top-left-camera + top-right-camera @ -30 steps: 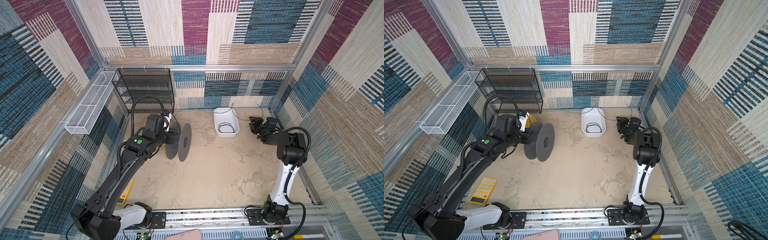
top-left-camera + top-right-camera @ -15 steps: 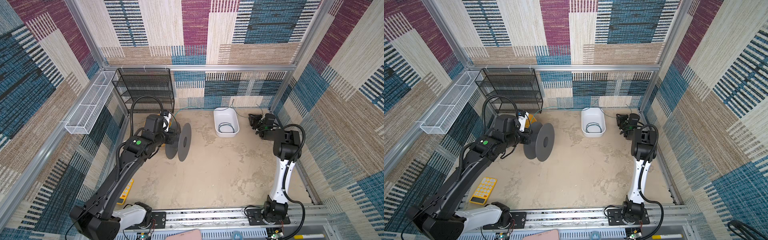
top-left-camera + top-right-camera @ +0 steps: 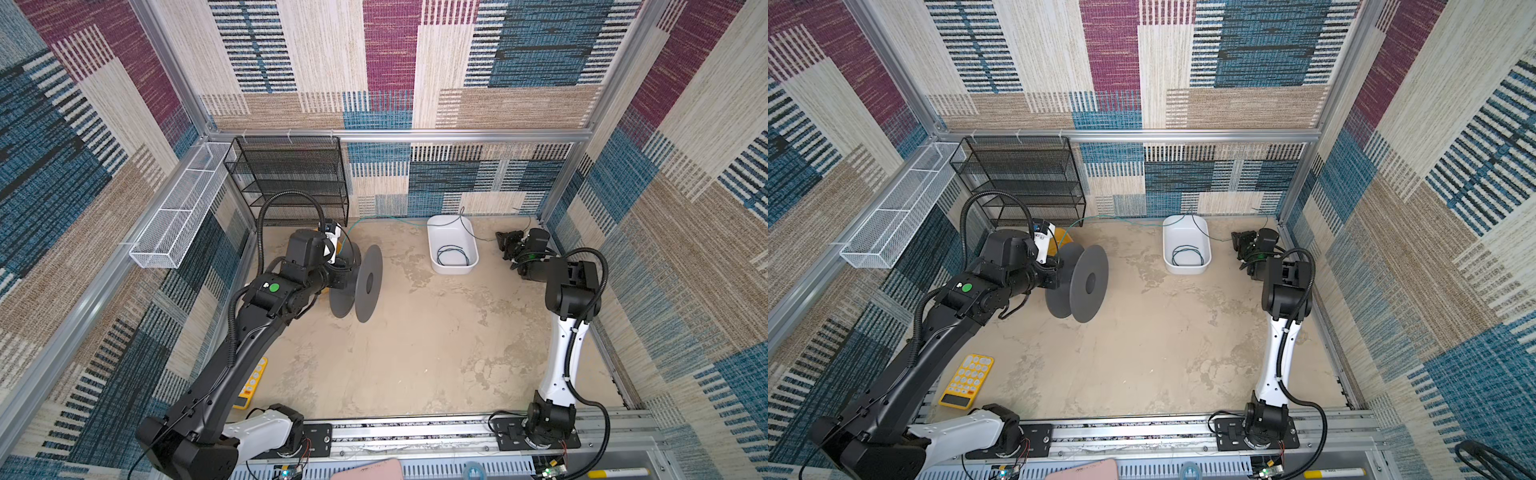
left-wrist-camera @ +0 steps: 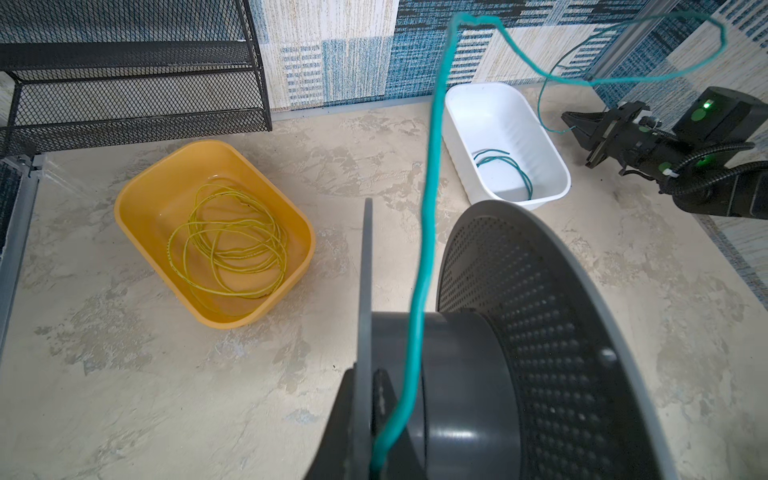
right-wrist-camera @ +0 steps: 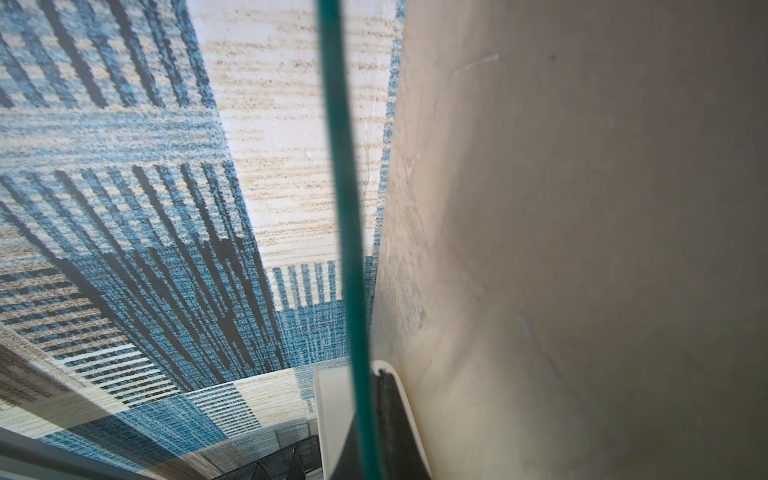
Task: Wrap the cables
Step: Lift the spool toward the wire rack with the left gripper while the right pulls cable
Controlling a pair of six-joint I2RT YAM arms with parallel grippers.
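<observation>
Right tool (image 3: 505, 243), near the far right corner of the bench (image 3: 415, 353), is clenched on the teal cable (image 4: 428, 199), which runs lengthwise along the far edge to the grey spool (image 4: 461, 374); left tool (image 4: 365, 395) is clamped on the spool's flange. A teal coil lies in the white tub (image 3: 455, 271). The cable's spool end is cut off

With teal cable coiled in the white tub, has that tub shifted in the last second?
No. In both top views the white tub keeps its spot by the back wall, right of the black mesh rack.
</observation>
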